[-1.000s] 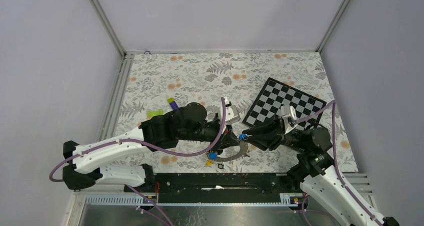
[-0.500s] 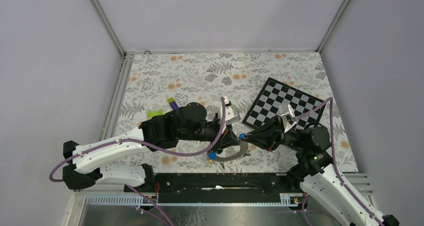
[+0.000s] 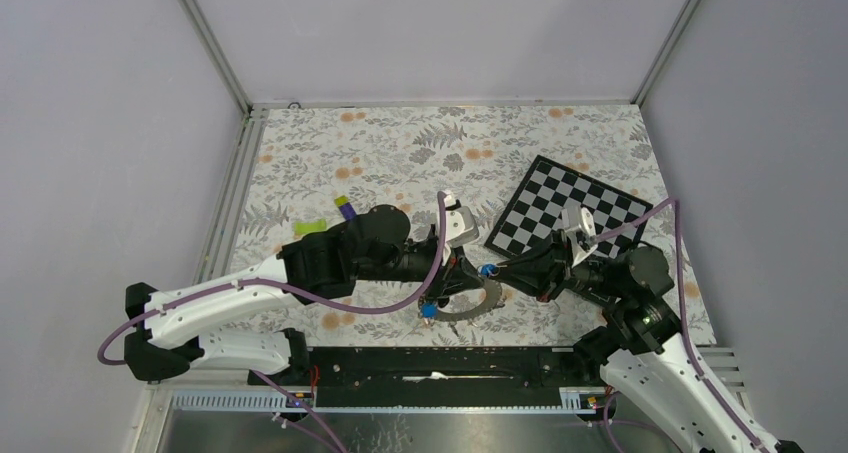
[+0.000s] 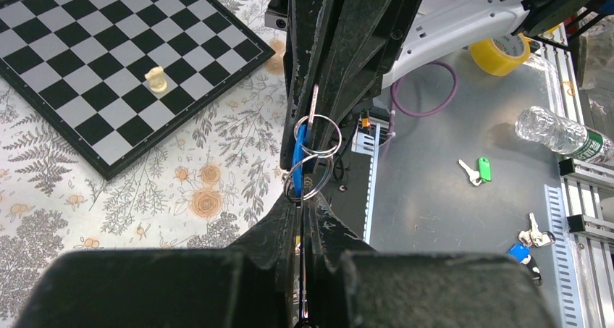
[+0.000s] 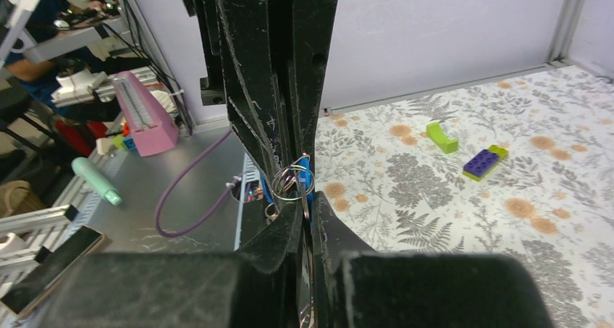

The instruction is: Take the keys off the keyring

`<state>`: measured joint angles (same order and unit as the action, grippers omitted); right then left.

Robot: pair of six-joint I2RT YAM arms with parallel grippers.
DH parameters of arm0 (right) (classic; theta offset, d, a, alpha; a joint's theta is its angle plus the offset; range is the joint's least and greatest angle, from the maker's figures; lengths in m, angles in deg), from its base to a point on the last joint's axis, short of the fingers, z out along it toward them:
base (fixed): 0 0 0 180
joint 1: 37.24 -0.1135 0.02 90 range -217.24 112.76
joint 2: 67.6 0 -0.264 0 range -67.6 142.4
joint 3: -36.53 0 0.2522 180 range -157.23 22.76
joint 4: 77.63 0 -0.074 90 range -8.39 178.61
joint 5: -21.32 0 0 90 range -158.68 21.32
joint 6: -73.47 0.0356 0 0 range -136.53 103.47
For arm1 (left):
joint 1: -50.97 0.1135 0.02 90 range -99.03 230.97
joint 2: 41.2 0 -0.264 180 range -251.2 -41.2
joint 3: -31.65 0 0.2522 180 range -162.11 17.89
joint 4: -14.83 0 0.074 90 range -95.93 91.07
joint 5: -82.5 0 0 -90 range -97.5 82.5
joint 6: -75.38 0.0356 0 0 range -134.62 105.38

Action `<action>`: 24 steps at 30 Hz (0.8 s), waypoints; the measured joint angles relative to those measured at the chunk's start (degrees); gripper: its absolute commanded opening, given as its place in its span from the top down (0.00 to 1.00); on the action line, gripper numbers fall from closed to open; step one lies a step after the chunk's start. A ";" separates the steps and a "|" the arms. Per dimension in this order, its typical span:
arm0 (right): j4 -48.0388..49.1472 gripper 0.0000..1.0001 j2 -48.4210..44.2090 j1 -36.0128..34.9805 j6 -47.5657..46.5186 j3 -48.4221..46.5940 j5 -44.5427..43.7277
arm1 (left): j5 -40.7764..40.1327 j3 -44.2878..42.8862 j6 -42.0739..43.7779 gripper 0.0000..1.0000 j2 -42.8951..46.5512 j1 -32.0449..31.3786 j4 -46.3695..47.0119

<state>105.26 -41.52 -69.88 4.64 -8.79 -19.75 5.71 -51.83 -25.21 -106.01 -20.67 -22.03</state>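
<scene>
Spreading between pale lilac walls [image 3: 100, 123] lies a floral-patterned tabletop [image 3: 400, 148].

The worktop [image 3: 400, 153] is covered by a white cloth printed with grey ferns and orange blossoms. A square board [image 3: 575, 208] is chequered in black and white, and a cream chess piece [image 4: 154, 78] is carried on it. The flat metal keyring [image 3: 478, 305] is grey; a blue plastic-headed key [image 4: 300, 145] is seen. A purple-and-green studded block [image 5: 485, 161] and a lime-green curved piece [image 5: 442, 136] are shown.
</scene>
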 measured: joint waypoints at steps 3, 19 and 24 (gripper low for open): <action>-4.70 1.00 -0.11 -0.07 -3.54 -2.43 -0.61 | -0.04 0.00 0.00 1.00 0.00 0.00 0.81; -20.31 1.00 0.48 -0.74 -16.39 -8.98 -4.98 | -1.77 0.33 0.02 1.00 -1.11 0.09 2.05; -24.35 1.00 0.59 -0.74 -18.05 -8.92 -6.40 | -1.84 1.75 0.00 1.00 -1.95 0.42 2.51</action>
<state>80.91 -40.93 -70.63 -13.42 -17.70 -26.16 3.88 -50.08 -25.21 -107.96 -20.25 -19.51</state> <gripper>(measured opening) 0.071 0.061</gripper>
